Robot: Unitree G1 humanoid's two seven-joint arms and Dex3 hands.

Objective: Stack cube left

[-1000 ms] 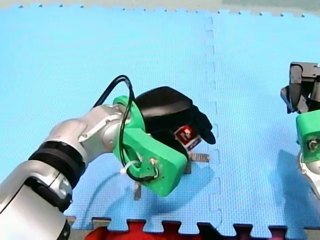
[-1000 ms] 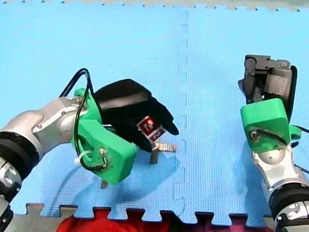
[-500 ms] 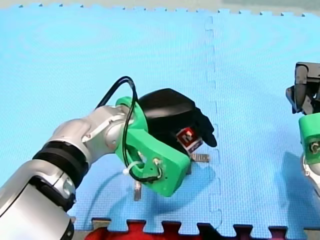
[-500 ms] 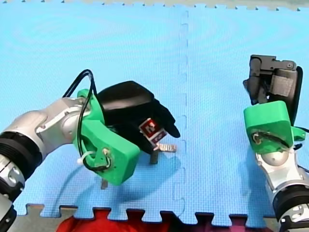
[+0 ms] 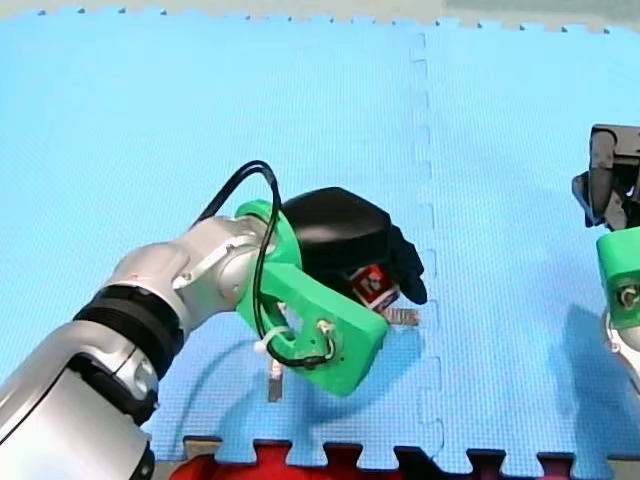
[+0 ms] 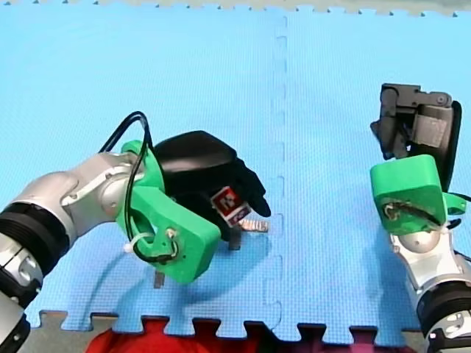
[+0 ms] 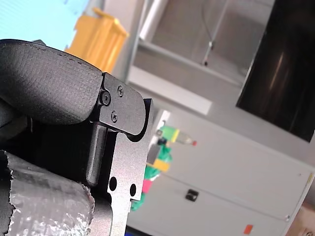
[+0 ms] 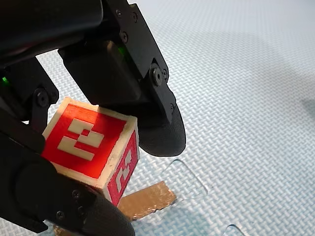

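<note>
Second wrist view: fingers of my left hand (image 6: 202, 163) pinch the red cube (image 8: 91, 147), tilted, directly above the brown tape (image 8: 147, 200) and apparently clear of it; my right hand (image 6: 412, 129) is well apart.

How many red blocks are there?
1. The red cube is gripped in the left hand, by the tape marks. The right hand, far right, holds none. Another may hide under the hand.

Your left hand (image 6: 202, 168) is black, its rounded fingers (image 8: 162, 132) studded with small screws. Behind it sits a bright green wrist block (image 6: 176, 235), with a black cable (image 6: 126, 151) looping out. The forearm (image 6: 77, 191) is silver with a black band. Your right hand (image 6: 412, 125) is black too, with a matching green block (image 6: 407, 187).
</note>
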